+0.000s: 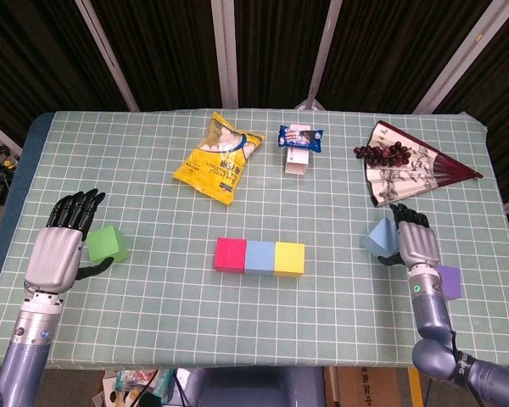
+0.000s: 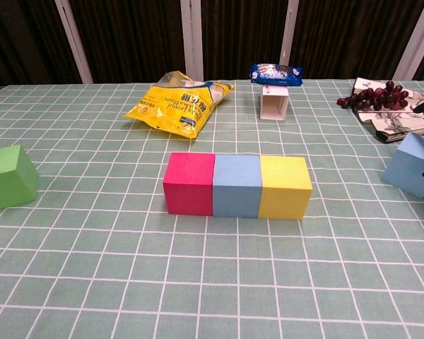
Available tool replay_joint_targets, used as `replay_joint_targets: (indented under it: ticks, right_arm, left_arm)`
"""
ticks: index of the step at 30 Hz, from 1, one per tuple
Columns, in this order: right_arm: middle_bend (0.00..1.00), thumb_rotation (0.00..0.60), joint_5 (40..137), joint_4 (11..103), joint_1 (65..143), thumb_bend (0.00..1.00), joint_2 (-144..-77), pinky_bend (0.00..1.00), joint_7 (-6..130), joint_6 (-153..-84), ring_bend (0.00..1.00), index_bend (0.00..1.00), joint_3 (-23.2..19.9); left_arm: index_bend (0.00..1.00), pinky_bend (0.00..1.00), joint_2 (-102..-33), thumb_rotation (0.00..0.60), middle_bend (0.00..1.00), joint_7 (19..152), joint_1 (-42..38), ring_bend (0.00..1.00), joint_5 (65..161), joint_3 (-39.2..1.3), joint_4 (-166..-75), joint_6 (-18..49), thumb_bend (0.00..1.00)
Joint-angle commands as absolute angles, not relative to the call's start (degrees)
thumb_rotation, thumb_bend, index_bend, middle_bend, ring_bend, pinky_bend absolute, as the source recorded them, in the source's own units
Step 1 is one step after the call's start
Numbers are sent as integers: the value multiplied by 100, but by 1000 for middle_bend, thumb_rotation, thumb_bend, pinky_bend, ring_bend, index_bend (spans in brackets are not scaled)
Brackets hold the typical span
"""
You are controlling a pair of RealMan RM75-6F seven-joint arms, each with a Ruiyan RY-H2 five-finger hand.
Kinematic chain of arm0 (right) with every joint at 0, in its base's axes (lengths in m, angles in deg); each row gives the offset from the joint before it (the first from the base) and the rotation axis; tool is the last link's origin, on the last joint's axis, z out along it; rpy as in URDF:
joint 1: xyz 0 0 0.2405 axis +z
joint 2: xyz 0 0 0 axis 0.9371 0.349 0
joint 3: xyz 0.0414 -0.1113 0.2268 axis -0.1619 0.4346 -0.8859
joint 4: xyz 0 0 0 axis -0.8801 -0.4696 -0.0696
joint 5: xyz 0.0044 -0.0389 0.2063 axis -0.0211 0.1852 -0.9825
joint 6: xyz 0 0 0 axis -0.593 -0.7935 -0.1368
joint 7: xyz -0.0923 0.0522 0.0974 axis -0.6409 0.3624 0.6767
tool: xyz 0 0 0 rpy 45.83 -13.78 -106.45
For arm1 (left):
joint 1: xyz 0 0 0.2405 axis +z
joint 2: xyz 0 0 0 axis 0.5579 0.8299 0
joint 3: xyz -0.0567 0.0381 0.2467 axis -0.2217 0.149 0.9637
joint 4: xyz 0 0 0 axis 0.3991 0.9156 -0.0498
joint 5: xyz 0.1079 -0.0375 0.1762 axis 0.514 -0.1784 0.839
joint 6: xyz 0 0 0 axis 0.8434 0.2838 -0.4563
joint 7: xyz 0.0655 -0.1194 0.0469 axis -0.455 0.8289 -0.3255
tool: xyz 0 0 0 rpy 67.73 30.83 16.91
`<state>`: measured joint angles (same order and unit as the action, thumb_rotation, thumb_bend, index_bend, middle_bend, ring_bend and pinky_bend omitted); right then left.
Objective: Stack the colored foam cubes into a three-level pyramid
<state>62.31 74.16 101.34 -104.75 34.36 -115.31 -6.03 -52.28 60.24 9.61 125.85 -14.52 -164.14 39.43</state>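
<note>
Red (image 1: 231,254), blue (image 1: 260,256) and yellow (image 1: 289,259) foam cubes sit in a touching row at the table's middle, also seen in the chest view as red (image 2: 189,183), blue (image 2: 237,186) and yellow (image 2: 285,187). A green cube (image 1: 107,244) (image 2: 8,176) lies at the left, and my left hand (image 1: 59,250) is open high above the table near it, thumb passing over its near side. A tilted light blue cube (image 1: 378,236) (image 2: 412,164) sits at the right. My right hand (image 1: 413,240) stands against its right side, fingers spread. A purple cube (image 1: 448,281) lies right of that wrist.
At the back lie a yellow snack bag (image 1: 220,158), a small white box with a blue packet on top (image 1: 299,148), and a paper fan with dark grapes (image 1: 403,165). A green checked cloth (image 1: 263,314) covers the table.
</note>
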Motion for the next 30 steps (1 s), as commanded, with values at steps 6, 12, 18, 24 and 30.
replay_joint_targets:
  ticks: [6,12,18,24,30]
  right_arm:
    - [241,600,5975,6894,10313,156,-10757,0,3467,-11538,79,0,-739]
    - [282,600,5778,6759,10359,156,-10790,0,3436,-11511,112,0,-771]
    - [301,600,5624,6670,10405,156,-10815,0,3382,-11487,129,0,-783]
    - [382,600,5610,6678,10414,180,-10819,0,3384,-11472,204,0,-753]
    - [408,600,5924,6892,10339,199,-10682,0,3561,-11370,224,0,-649]
  left_arm:
    - [0,77,-5256,600,57,6004,1022,66,12594,-1535,-16390,3853,11]
    - [0,77,-5288,600,58,5976,1056,66,12560,-1592,-16355,3749,11]
    - [0,77,-5296,600,58,5978,1089,66,12574,-1645,-16336,3688,11]
    - [0,77,-5288,600,59,5996,1126,66,12595,-1687,-16337,3629,12]
    - [0,77,-5290,600,62,6010,1160,66,12611,-1717,-16337,3582,12]
